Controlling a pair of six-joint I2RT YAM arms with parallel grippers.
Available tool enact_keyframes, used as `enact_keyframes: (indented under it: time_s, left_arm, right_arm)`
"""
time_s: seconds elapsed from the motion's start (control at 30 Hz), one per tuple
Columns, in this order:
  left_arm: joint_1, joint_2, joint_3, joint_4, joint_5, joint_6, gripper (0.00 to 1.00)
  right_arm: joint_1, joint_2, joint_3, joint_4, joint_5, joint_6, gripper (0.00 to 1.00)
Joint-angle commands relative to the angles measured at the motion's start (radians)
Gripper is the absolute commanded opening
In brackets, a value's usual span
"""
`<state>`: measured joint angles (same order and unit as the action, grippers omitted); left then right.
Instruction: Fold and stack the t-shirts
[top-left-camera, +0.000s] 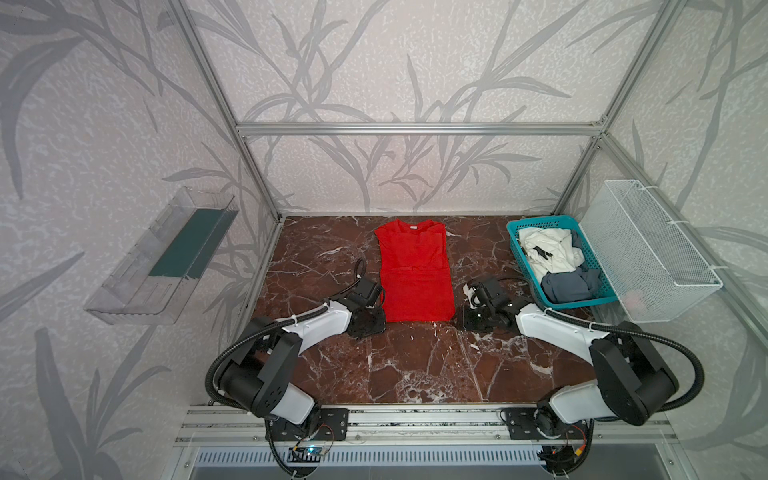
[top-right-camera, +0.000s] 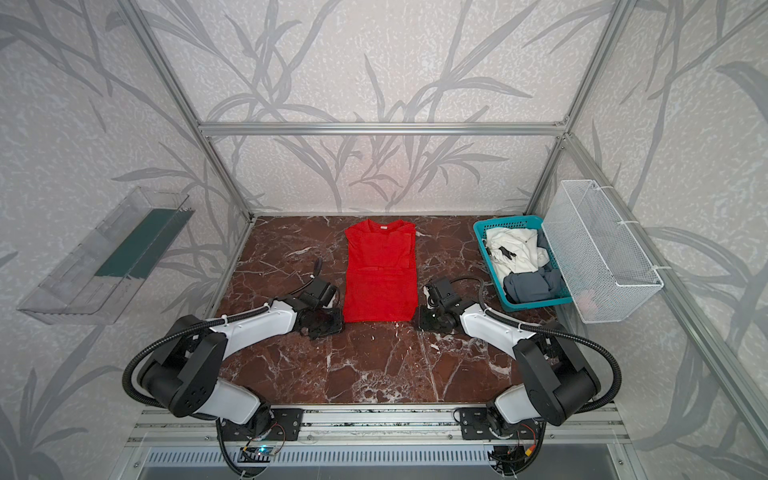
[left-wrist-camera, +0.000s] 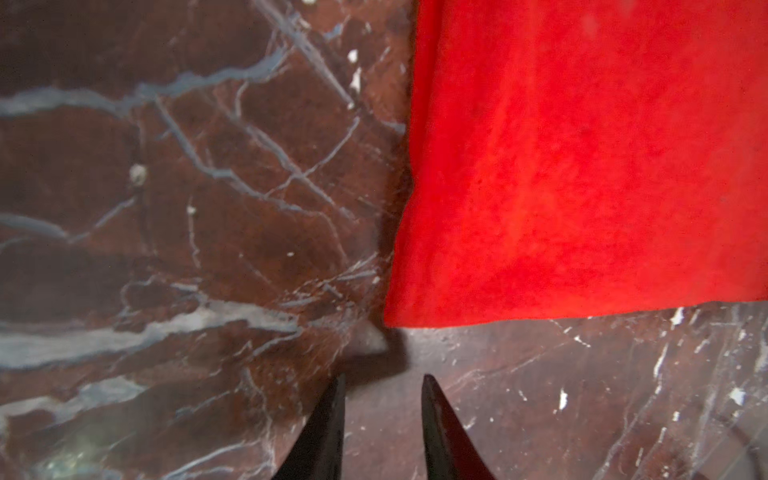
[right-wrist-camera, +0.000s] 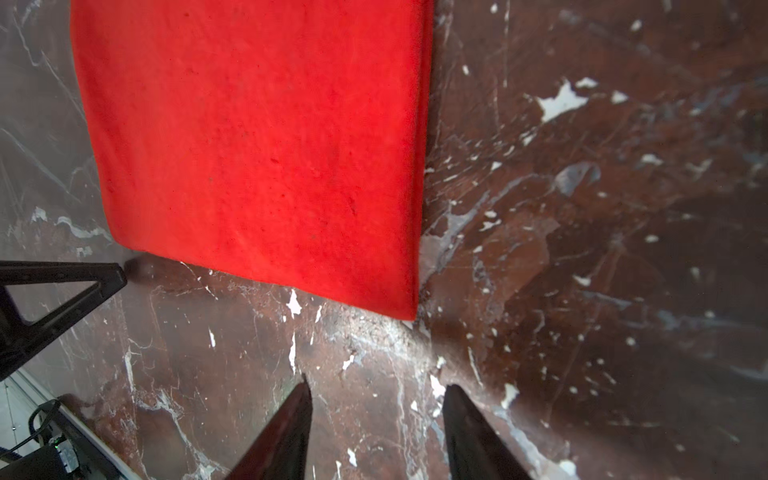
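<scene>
Three shirts: the red tee (top-left-camera: 415, 274) lies folded narrow on the marble table (top-left-camera: 415, 365); the white tee (top-left-camera: 548, 249) and grey-blue tee (top-left-camera: 567, 286) are bunched in the teal basket (top-left-camera: 582, 302), partly hidden. Left gripper (left-wrist-camera: 384, 378) and right gripper (right-wrist-camera: 378, 381) stand parted, empty, just short of the red tee's near corners.

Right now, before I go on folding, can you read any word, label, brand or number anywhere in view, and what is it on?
No text can be read in any view.
Red t-shirt: white neck label, too small to read.
White t-shirt in the teal basket: black mark, no letters legible.
</scene>
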<state>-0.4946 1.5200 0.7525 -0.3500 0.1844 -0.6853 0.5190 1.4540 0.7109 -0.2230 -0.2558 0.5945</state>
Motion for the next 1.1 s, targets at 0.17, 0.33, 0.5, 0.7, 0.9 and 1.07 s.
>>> enact_keyframes:
  time_s: [0.17, 0.33, 0.5, 0.7, 0.9, 1.07]
  left_arm:
    - [0.004, 0.066, 0.039, 0.01, -0.034, -0.027, 0.32]
    - [0.004, 0.104, 0.058, -0.003, -0.031, -0.033, 0.31]
    - [0.004, 0.11, 0.052, -0.01, -0.031, -0.033, 0.18]
    - [0.004, 0.095, 0.02, 0.014, -0.027, -0.041, 0.08]
    - [0.004, 0.093, 0.006, 0.033, -0.025, -0.046, 0.04]
    - [0.004, 0.092, 0.004, 0.037, -0.017, -0.046, 0.01]
  right_arm:
    - [-0.033, 0.04, -0.038, 0.09, -0.035, 0.001, 0.52]
    - [-0.04, 0.091, -0.04, 0.109, -0.05, 0.005, 0.5]
    - [-0.04, 0.122, -0.048, 0.141, -0.055, 0.028, 0.47]
    - [-0.04, 0.167, -0.03, 0.147, -0.06, 0.036, 0.42]
    - [-0.039, 0.205, -0.001, 0.143, -0.072, 0.037, 0.33]
    - [-0.04, 0.203, 0.009, 0.126, -0.065, 0.035, 0.16]
